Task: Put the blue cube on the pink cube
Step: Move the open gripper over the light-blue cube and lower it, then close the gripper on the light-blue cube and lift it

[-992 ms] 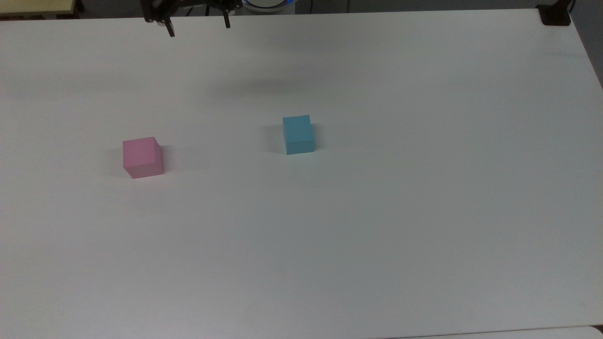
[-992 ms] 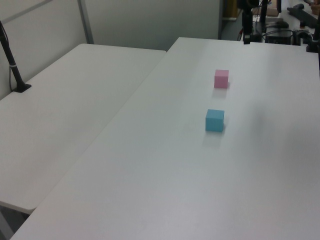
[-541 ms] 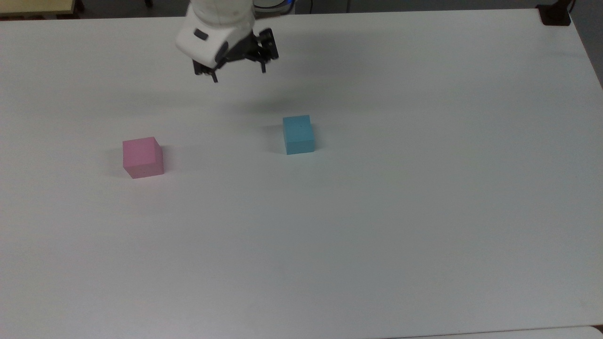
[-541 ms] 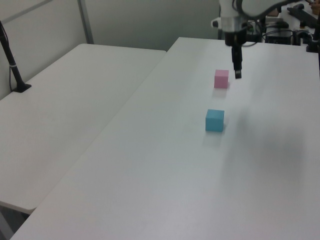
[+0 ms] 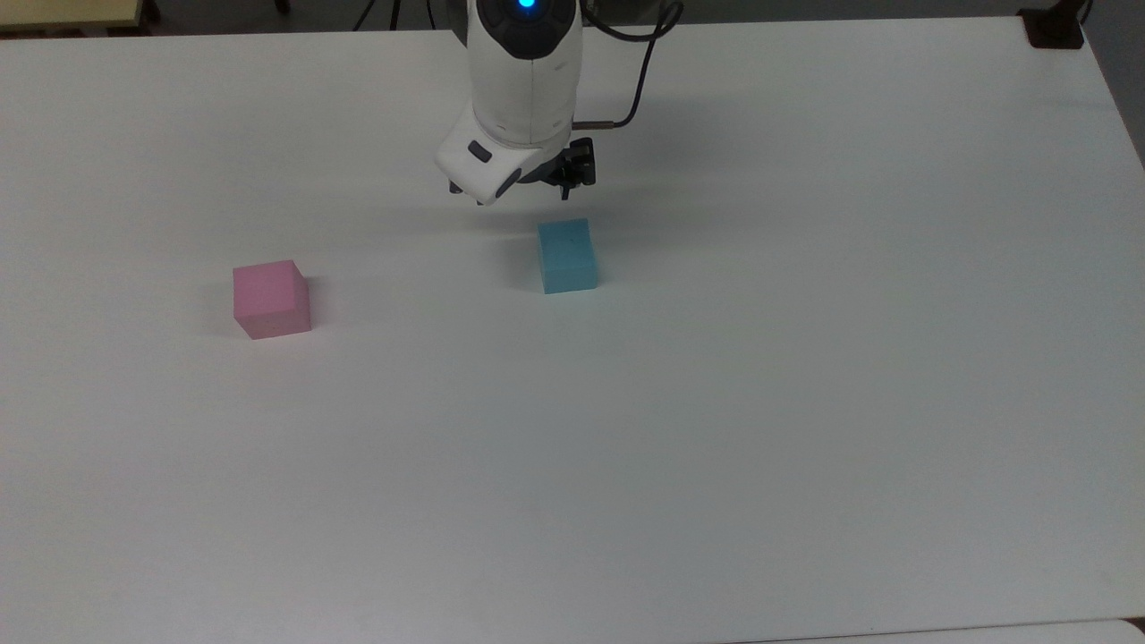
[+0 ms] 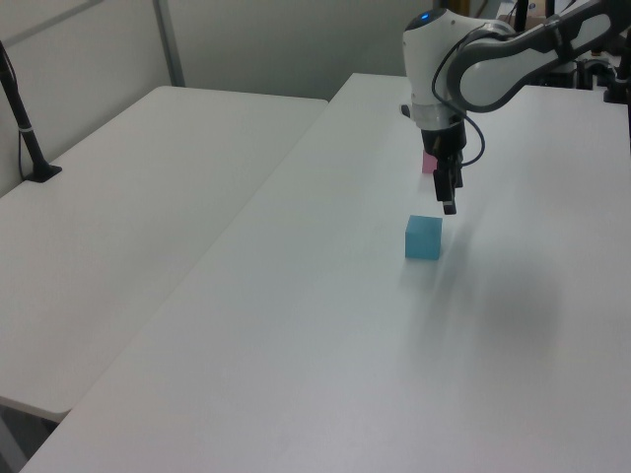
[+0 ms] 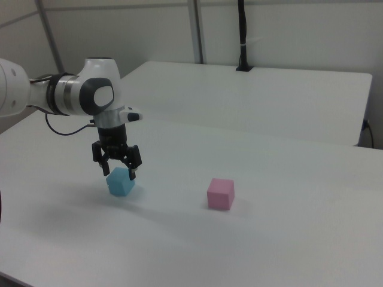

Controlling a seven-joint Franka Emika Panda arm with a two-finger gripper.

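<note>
The blue cube (image 5: 567,256) (image 6: 424,237) (image 7: 121,182) sits near the middle of the white table (image 5: 716,402). The pink cube (image 5: 271,299) (image 7: 220,193) rests apart from it, toward the top view's left; in the left view the arm covers most of the pink cube (image 6: 427,164). My gripper (image 5: 516,193) (image 6: 448,203) (image 7: 119,171) hangs open just above the blue cube, pointing down and holding nothing. In the top view it lies slightly toward the far edge from the cube. In the right view one finger stands on each side of the cube's top.
A second white table (image 6: 128,217) (image 7: 269,95) adjoins this one, with a black pole (image 6: 25,128) (image 7: 242,36) standing on it. A black mount (image 5: 1054,27) sits at the top view's far right corner.
The arm has swept in from the table's far edge and come down, from well short of the cubes to just over the blue cube. Neither cube has moved.
</note>
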